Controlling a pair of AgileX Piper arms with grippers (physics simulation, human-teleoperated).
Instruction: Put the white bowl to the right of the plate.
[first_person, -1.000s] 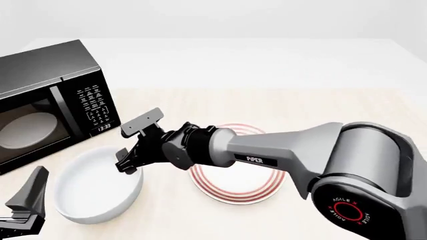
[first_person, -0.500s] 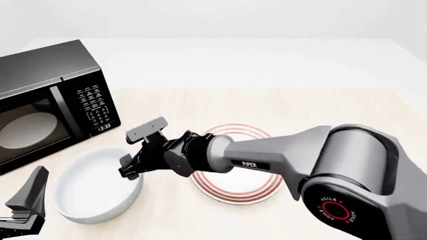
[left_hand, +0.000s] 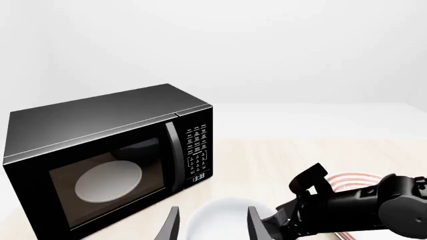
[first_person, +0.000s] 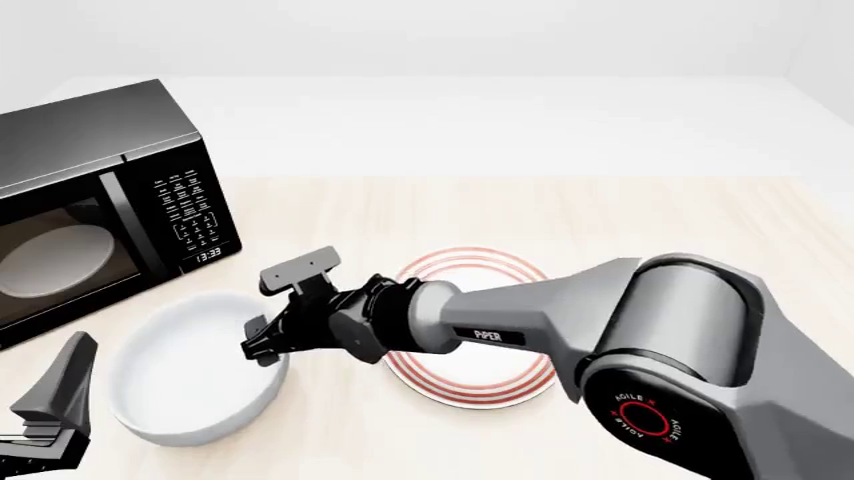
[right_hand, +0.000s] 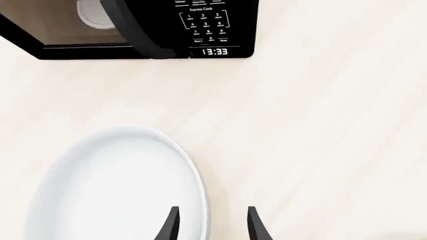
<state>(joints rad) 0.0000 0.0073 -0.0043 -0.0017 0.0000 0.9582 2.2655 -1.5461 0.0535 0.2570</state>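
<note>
My right pincer (first_person: 271, 340): fingers apart, straddling the white bowl's (first_person: 187, 372) near rim.
Plate (first_person: 487, 368): behind my pincer, under my forearm.
Microwave (first_person: 100, 200): ahead, beyond the bowl.
My left pincer (left_hand: 212, 226): fingers apart, idle.
</note>
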